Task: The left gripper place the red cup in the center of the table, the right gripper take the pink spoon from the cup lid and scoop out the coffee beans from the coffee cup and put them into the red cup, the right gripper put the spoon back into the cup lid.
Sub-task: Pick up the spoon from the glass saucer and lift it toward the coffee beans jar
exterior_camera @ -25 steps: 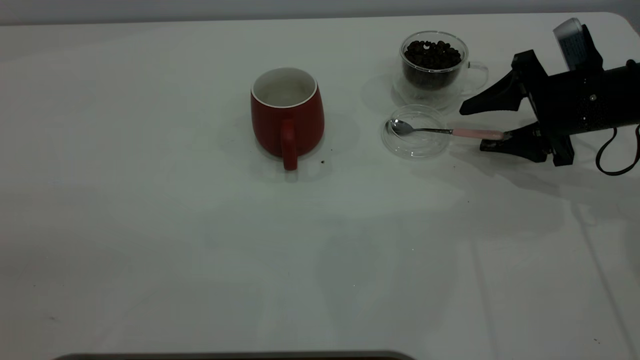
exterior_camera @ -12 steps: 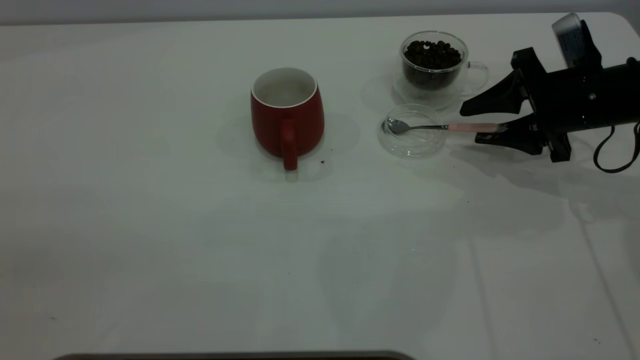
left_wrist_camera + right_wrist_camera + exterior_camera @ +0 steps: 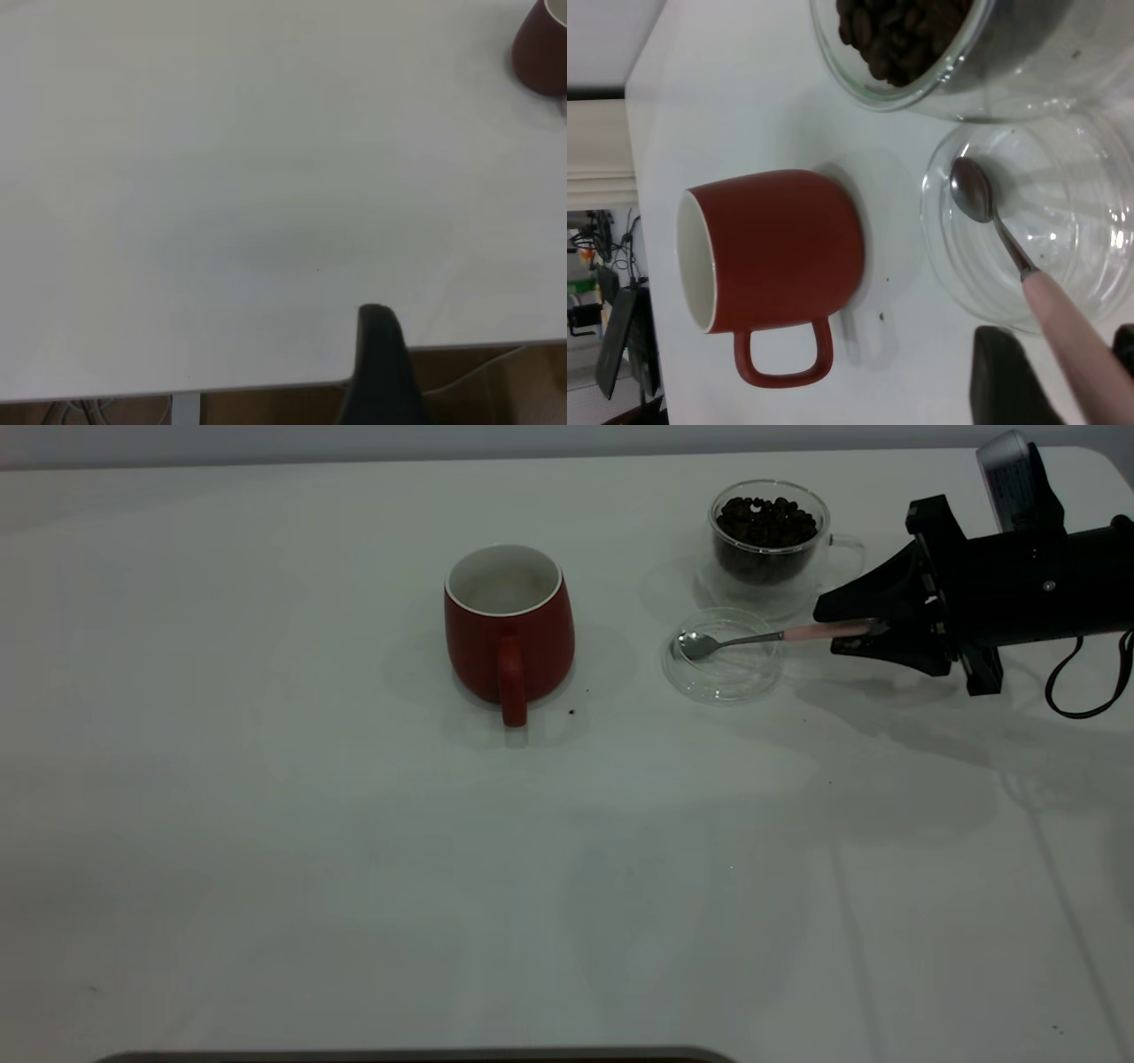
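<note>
The red cup (image 3: 508, 633) stands upright at the middle of the table (image 3: 354, 868), handle toward the front. It also shows in the right wrist view (image 3: 780, 252) and the left wrist view (image 3: 542, 49). The coffee cup (image 3: 769, 540) holds coffee beans (image 3: 767, 518) at the back right. The cup lid (image 3: 726, 677) lies in front of it. The pink spoon (image 3: 819, 632) has its bowl in the lid. My right gripper (image 3: 826, 632) is closing on the pink handle (image 3: 1072, 328). My left gripper (image 3: 381, 363) shows only as a dark tip at the table's edge, far from the red cup.
A few dark specks lie on the table, one by the red cup's base (image 3: 571, 712). The table's right rear corner (image 3: 1094, 456) is just behind my right arm. A black cable (image 3: 1076, 691) hangs from the right arm.
My right gripper has partly closed its fingers around the spoon's pink handle and risen slightly. The spoon and the lid have shifted a little to the left and back.
</note>
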Tool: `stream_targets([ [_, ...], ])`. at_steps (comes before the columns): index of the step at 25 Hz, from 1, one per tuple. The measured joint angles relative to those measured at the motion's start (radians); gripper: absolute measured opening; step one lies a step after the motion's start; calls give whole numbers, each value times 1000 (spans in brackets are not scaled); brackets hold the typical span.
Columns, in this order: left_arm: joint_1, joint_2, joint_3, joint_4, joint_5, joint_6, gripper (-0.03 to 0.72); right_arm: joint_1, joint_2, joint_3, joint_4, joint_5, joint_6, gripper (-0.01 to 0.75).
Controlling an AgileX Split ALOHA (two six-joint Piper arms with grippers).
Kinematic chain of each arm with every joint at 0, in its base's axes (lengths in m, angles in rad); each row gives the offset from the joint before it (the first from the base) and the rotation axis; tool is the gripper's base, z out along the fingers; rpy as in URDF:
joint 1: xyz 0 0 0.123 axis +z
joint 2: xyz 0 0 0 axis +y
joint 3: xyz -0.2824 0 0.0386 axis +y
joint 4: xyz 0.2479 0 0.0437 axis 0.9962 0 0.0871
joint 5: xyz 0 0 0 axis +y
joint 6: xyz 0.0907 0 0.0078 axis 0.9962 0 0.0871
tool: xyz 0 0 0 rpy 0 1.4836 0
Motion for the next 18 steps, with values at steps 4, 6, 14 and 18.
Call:
stream_targets([
  [4, 0, 0, 0, 0, 0, 0, 586, 0, 0, -2, 0, 3, -3, 207],
  [6, 0, 0, 0, 0, 0, -3, 586, 0, 0, -2, -5, 3, -7, 157],
  [14, 0, 0, 0, 0, 0, -2, 586, -17, -22, -2, -97, -4, -15, 113],
  [18, 0, 0, 0, 0, 0, -2, 586, -33, -92, -2, -182, -20, 4, 113],
])
